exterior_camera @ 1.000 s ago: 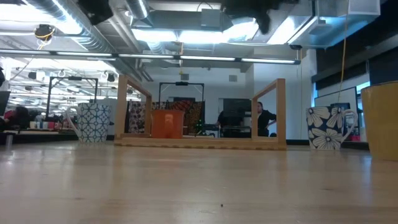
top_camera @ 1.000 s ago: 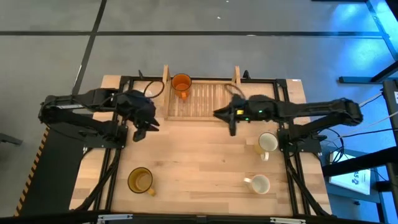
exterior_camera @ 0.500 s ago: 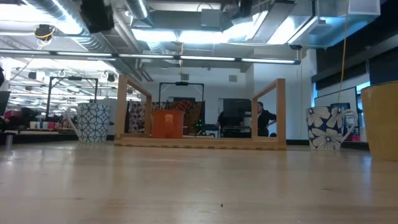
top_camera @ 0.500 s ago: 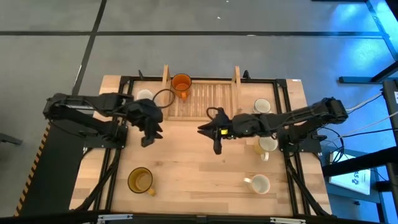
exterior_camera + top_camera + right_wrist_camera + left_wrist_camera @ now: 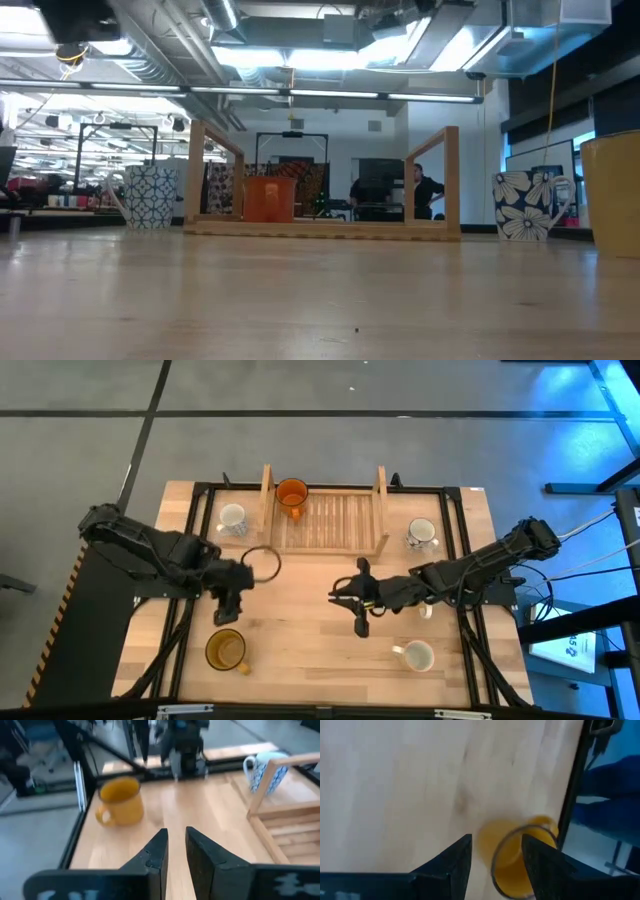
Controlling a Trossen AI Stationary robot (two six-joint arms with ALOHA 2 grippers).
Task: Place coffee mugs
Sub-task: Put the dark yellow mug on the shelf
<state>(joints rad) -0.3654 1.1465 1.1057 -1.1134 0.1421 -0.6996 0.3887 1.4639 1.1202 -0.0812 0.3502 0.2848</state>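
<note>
No words, labels, brands or numbers can be read in any view; the mugs bear only patterns (flowers on one, a lattice on another); nothing legible shows on the arms or table.

Yellow mug (image 5: 612,196) is cut off by the low view's edge

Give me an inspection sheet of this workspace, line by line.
Surface: wooden table, no spills seen.
Job's things: orange mug in the wooden tray; amber mug at front left; patterned white mugs beside the tray on each side; two more mugs at right.
Clutter: nothing seen.
Grippers: left claw open, just above the amber mug; right claw empty, narrowly open, mid-table.
Cables: black loop by the left arm.
Surroundings: person far behind the table.
</note>
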